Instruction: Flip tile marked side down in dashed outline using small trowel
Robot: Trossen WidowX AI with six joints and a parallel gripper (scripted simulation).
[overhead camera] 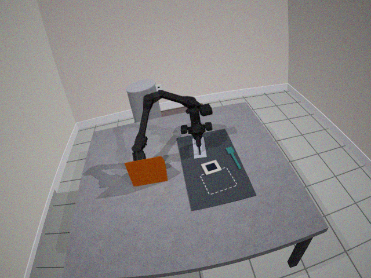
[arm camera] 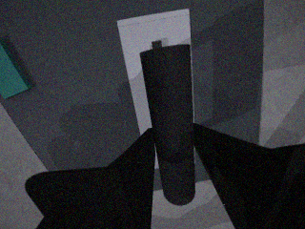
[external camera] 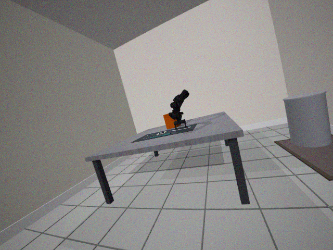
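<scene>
- The hand (overhead camera: 199,146) (external camera: 180,126) (arm camera: 172,131) is pointed down over the far part of the dark mat (overhead camera: 195,194) (external camera: 143,138), grasping the small trowel (overhead camera: 196,152) (arm camera: 167,81) by its black handle
- The trowel's pale flat blade (overhead camera: 203,154) (arm camera: 131,52) is low over the mat; whether it touches the mat, I cannot tell
- The tile (overhead camera: 211,167) (external camera: 161,133) has its marked side up, a dark square framed in white, and lies across the far edge of the dashed outline (overhead camera: 223,189), mostly outside it
- The trowel and the tile are apart
- A teal tool (overhead camera: 235,160) (external camera: 161,135) (arm camera: 11,78) lies on the mat to one side, apart from the tile
- An orange block (overhead camera: 146,172) (external camera: 168,121) stands on the grey surface (overhead camera: 144,227) (external camera: 201,134), beside the mat and near the arm's foot
- Beyond the surface stands a grey cylinder (overhead camera: 144,101) (external camera: 307,121)
</scene>
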